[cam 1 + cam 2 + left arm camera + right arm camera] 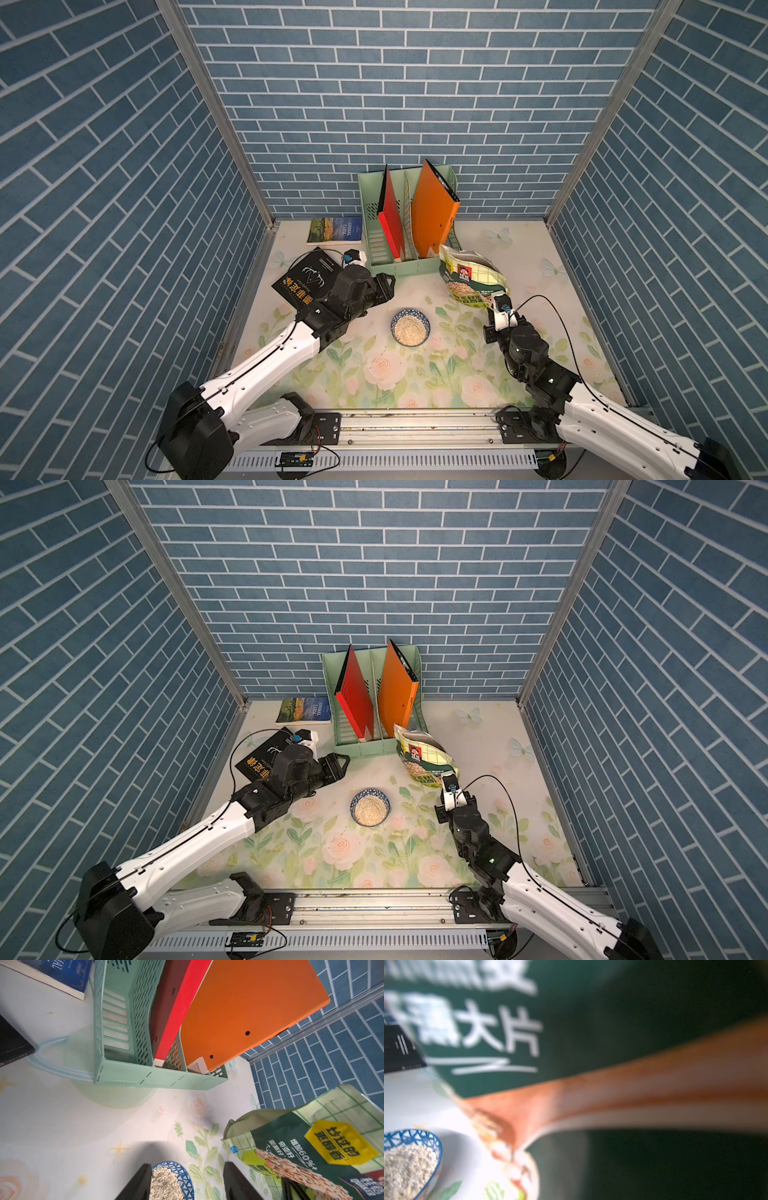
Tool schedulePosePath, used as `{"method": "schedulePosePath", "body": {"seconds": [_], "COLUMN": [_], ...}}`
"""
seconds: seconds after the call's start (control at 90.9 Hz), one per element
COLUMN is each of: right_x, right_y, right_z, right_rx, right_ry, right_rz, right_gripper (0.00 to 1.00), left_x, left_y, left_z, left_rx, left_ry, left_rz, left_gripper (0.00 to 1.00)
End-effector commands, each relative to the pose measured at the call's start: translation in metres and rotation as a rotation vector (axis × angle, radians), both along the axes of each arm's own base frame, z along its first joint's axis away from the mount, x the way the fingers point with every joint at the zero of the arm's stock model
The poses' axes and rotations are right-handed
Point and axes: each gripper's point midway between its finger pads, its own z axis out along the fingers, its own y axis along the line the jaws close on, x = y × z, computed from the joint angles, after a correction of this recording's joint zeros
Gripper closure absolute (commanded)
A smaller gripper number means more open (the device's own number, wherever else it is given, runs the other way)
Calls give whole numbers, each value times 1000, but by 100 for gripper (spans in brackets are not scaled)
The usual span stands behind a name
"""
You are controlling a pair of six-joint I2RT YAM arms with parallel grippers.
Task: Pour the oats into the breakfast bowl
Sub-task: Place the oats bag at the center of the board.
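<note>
The breakfast bowl (370, 807) stands near the centre of the table (490, 737), filled with oats (370, 810). The pouch (424, 754) is tilted with its mouth uppermost, just in front of the green file rack (363, 748). The right gripper (448, 782) meets the pouch's lower end, its jaws hidden. The left gripper (337, 766) hovers near the rack front, apart from the bowl and holding nothing. The rack holds a red folder (355, 696) and an orange folder (397, 688). A blue book (305, 710) lies at the far left corner. A black book (259, 760) lies along the left edge, partly under the left arm.

The oats (410, 329) lie in the bowl (393, 326) between both grippers' jaws, the pouch (469, 274) sits in the right gripper's (496, 306), and the rack (409, 270) stands just beyond the left gripper's (388, 287).
</note>
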Motion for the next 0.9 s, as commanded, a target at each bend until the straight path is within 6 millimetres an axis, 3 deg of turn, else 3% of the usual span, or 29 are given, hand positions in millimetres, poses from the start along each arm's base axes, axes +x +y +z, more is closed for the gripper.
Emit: {"method": "schedulePosePath", "body": {"seconds": [0.0,0.352,0.66,0.792,0.891], "right_x": [7,27,35,31,28], "right_y": [10,28,56,62,63], "right_z": [51,3,-40,-49,-56], "right_rx": [503,451,318,300,267], "right_ry": [-101,-6,95,117,144], "right_rz": [8,-17,53,76,85], "right_gripper": [100,100,100,71,65], "left_x": [4,4,1,0,0], "left_y": [-11,-23,-31,-36,-38], "left_z": [-6,-29,-42,-44,-47], "left_rx": [-38,-37,-42,-40,-37], "left_ry": [1,36,53,58,62], "left_rz": [-37,-66,-78,-89,-92], "left_gripper": [40,40,40,40,40]}}
